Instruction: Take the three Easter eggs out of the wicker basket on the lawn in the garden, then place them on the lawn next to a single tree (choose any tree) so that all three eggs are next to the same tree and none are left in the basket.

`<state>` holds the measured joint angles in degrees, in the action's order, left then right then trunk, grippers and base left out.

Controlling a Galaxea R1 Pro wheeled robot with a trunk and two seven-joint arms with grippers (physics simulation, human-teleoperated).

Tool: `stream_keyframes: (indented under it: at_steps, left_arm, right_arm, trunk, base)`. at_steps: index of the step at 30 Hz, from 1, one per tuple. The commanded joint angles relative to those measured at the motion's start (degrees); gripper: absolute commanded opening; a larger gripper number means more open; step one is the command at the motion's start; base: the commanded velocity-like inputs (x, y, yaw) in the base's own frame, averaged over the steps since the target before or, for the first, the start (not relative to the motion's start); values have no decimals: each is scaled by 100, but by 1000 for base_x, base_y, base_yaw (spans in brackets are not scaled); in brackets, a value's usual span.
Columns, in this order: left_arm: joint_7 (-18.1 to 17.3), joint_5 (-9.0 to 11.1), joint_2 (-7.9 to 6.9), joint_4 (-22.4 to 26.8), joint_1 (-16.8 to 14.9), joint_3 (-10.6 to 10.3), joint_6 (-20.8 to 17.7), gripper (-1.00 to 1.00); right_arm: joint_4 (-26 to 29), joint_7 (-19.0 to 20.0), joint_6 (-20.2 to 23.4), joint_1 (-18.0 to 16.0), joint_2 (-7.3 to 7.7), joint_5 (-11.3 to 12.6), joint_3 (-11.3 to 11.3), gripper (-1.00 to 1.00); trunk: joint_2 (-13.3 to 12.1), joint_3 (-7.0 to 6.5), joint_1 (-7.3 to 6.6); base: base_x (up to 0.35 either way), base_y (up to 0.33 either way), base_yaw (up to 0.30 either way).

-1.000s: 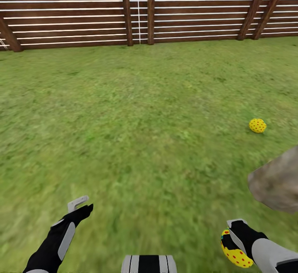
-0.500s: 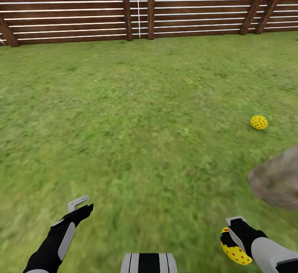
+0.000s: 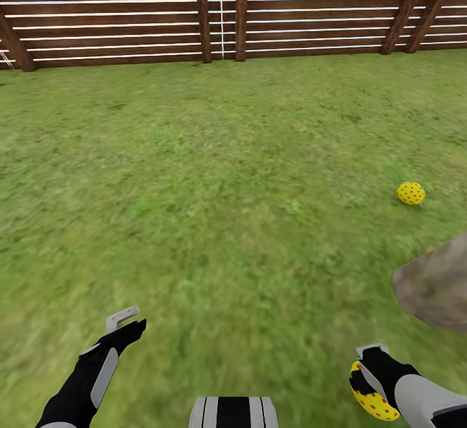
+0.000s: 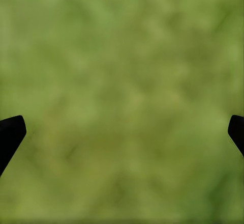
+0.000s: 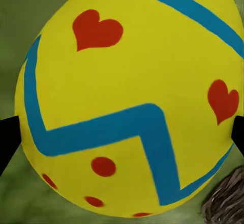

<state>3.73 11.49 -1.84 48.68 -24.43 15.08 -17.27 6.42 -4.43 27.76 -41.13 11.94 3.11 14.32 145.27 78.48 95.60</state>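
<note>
**One egg held, one on the grass**

Head view: the right gripper (image 3: 364, 386) clamps a yellow egg (image 3: 371, 401) low over the lawn (image 3: 214, 175). A second egg (image 3: 411, 193) lies on the grass just beyond the trunk (image 3: 434, 288). The left gripper (image 3: 126, 324) hangs empty. A fence (image 3: 233, 10) closes the background.

Left wrist view: fingertips (image 4: 10, 135) spread wide over blurred grass.

Right wrist view: the held egg sits between both fingers (image 5: 7, 137); a brown woven edge (image 5: 226, 203) shows beside it.

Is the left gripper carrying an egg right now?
No, the left gripper is open, with bare lawn between its fingertips in the left wrist view.
</note>
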Motion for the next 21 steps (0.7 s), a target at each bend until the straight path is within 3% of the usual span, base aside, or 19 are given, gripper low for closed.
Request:
stream_keyframes:
  at_steps: [1,21]
  left_arm:
    - [32,59,-1,7,0,-8,-31,100]
    - [40,60,-1,2,0,-15,-37,100]
  right_arm:
    - [-18,39,19,8,1,261,-123,100]
    - [-18,41,19,8,1,261,-126,100]
  trunk:
    - [-1,-17,-2]
    - [-27,-460,-53]
  base:
    - [0,0,0]
    - [0,0,0]
